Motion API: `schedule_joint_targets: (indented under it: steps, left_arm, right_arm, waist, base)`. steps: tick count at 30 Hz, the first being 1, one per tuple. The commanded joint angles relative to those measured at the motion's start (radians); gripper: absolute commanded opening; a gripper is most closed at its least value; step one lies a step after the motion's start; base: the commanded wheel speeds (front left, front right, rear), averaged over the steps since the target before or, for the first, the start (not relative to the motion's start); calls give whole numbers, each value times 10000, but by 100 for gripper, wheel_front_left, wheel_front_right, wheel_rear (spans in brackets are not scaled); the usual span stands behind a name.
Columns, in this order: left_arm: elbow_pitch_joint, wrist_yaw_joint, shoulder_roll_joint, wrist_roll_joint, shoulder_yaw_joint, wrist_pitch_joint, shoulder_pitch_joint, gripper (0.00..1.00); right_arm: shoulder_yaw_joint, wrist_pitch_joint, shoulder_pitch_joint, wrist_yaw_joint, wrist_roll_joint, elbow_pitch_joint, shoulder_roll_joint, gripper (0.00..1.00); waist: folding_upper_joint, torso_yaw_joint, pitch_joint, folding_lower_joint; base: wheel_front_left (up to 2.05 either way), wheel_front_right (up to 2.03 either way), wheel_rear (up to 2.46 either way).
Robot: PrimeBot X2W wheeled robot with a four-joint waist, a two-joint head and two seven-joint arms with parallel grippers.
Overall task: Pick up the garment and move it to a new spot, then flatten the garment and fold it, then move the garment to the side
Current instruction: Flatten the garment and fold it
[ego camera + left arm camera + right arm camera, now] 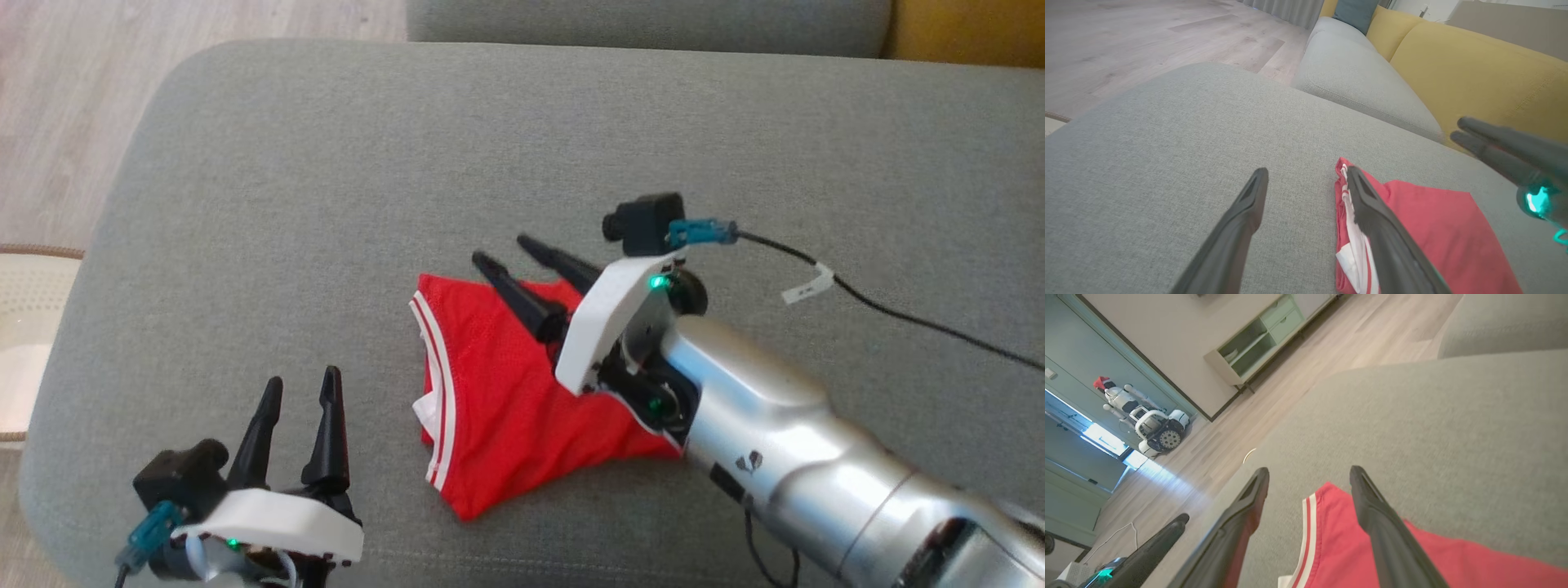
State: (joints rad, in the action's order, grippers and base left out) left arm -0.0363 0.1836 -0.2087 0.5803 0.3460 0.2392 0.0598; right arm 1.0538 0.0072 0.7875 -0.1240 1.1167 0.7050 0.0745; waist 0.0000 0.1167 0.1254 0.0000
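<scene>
The left gripper (302,377), jaws wide and empty, hovers at 8 o'clock of the garment (490,408), which lies in the middle of the cushion (326,204). The right gripper (502,249), jaws wide too, holds nothing above its 12 o'clock edge. It looks light and limp; a pinch on the striped 9 o'clock hem (437,359) seems best.

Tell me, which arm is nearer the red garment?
The right. The right arm's fingers, open, are over the red garment; the left arm's fingers, open, are apart from it, beside its striped edge, over cushion.
</scene>
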Motion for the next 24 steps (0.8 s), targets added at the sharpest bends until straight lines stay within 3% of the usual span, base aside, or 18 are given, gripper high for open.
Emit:
schedule_joint_targets:
  steps: [1, 9, 14, 19, 24]
  left_arm:
    - [328, -20, -98, -37, -319, 33, -225, 100]
    - [361, 18, -165, -413, -228, 95, -574, 100]
    - [337, 141, -93, -635, -368, 160, -749, 100]
    - [365, 226, 18, -825, -617, 205, -678, 100]
    - [413, 306, 92, -1153, -837, 220, -456, 100]
  right_arm:
    - [-12, -386, 394, -67, -126, -86, -242, 100]
    - [-431, -2135, 588, -67, -874, 1090, -242, 100]
    - [-1510, -2665, 296, -67, -1763, 2097, -242, 100]
    - [-4424, -2685, -696, -67, -4067, 1557, -90, 100]
    - [-7405, -2687, -2980, -67, -6772, -318, -99, 100]
  waist:
    - [0, -95, 17, 0]
    - [0, -632, -85, 0]
    - [0, -1058, -195, 0]
    - [0, -1396, -297, 0]
    - [0, -1519, -472, 0]
  base:
    - [0, 0, 0]
    - [0, 0, 0]
    - [0, 0, 0]
    - [0, 0, 0]
    - [0, 0, 0]
